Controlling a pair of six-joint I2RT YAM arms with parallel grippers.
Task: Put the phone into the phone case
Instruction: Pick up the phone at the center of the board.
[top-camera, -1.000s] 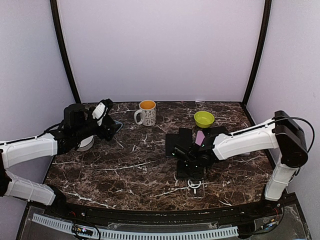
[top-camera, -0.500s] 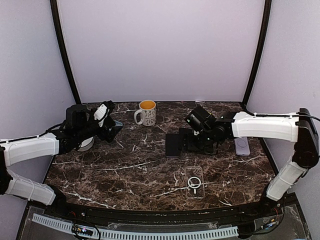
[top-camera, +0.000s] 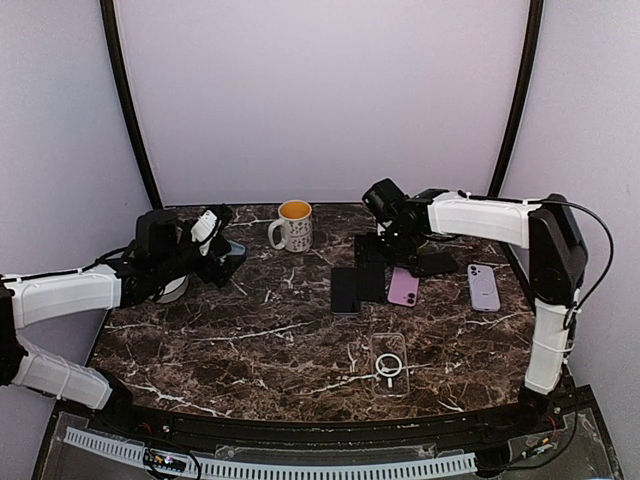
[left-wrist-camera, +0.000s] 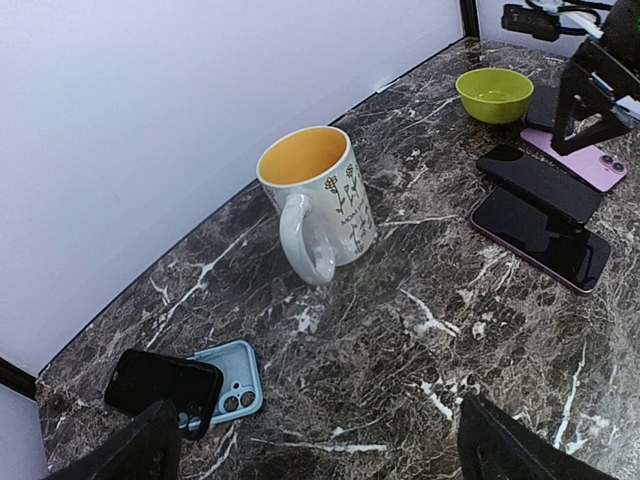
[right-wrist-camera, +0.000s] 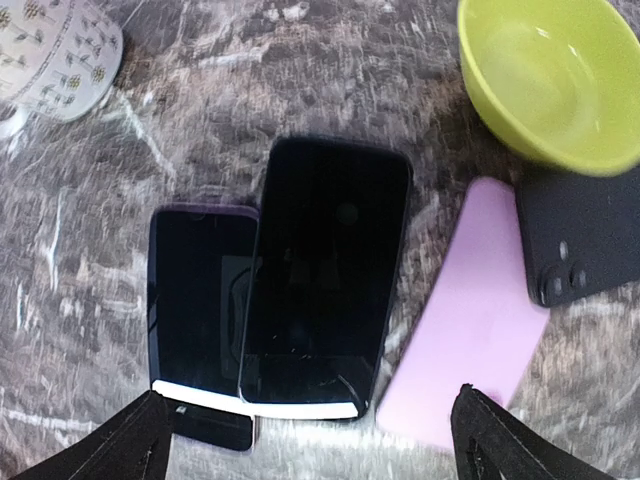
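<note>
The black phone, taken as the task's, is seen lying face up, overlapping a second dark phone, well apart from the clear case. It is judged stiff, thin and slick (glass, so breakable), and is best pinched across its long edges. The right gripper and left gripper are spread wide, with nothing held.

A flowered mug and green bowl stand apart on the marble table.

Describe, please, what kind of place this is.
Probably a robot test booth: plain pale walls enclose a marble-patterned table, the left arm and right arm reach over it, and phones lie about as props.
</note>
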